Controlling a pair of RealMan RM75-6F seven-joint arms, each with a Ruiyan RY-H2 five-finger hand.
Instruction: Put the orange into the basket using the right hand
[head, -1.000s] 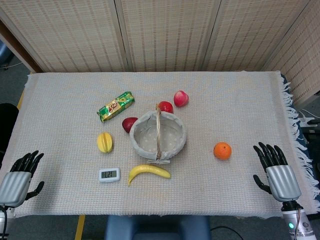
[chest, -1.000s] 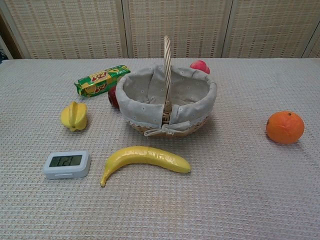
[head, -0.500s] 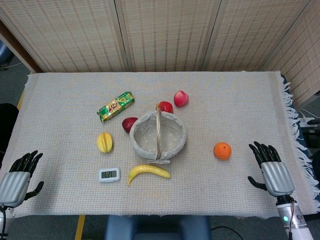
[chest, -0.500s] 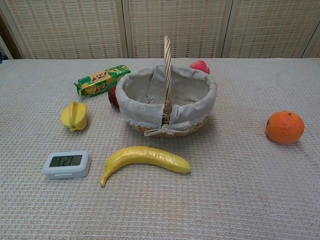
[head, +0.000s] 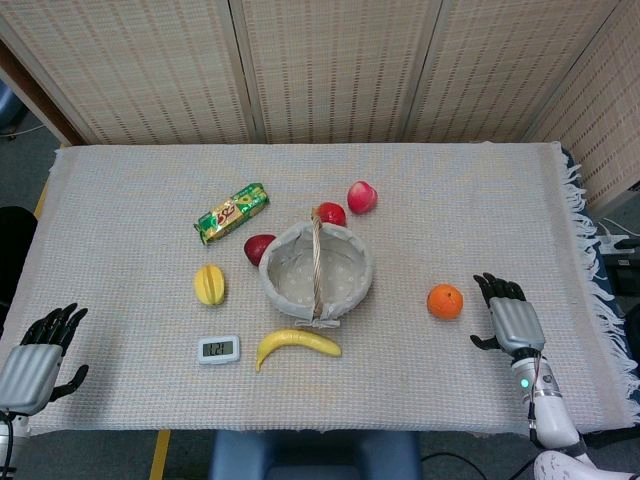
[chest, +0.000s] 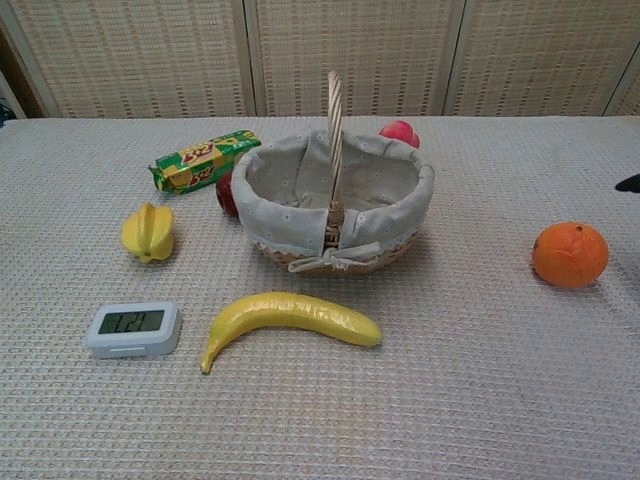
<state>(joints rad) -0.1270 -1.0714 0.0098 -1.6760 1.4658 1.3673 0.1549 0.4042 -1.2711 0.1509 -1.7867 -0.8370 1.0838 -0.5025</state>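
While the round orange fruit (head: 445, 301) sat untouched on the tabletop (head: 500, 215), the right hand (head: 507, 320) hovered just beside it, fingers (head: 497, 288) apart, empty; approach step. Next: close around it, then carry to the cloth-lined wicker basket (head: 316, 270).

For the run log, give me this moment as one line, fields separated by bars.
phase: approach | right robot hand: open, beside orange, not touching | left robot hand: open, idle | basket: holds no orange

Behind your table (head: 120, 200), with its woven beige cloth (head: 470, 220), stand reed-panelled screens (head: 330, 70); grey floor (head: 25, 160) lies at left.
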